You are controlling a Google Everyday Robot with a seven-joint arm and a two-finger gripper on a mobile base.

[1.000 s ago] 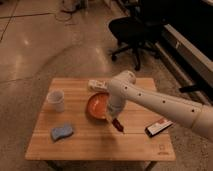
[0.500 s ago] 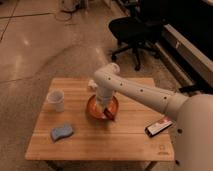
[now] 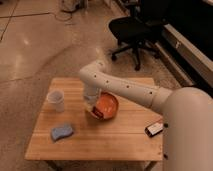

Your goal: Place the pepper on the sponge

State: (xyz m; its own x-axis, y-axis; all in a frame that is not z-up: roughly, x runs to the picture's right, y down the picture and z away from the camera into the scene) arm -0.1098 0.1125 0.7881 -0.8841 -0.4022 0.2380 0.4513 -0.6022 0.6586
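The small dark red pepper (image 3: 99,114) hangs under my gripper (image 3: 95,110), which is shut on it. Both are well above the table, at the left front rim of the round orange-red bowl (image 3: 109,103). The light blue sponge (image 3: 61,132) lies flat on the wooden table (image 3: 115,140), to the lower left of the gripper and about a hand's width away from it. My white arm reaches in from the right and passes behind the bowl.
A white cup (image 3: 56,100) stands at the table's left, behind the sponge. A flat black-and-red box (image 3: 155,128) lies near the right edge. A black office chair (image 3: 131,27) stands on the floor beyond the table.
The gripper has carried the pepper leftward, from the front right of the bowl to its left front rim, closer to the sponge. Sponge, cup and box have not moved.
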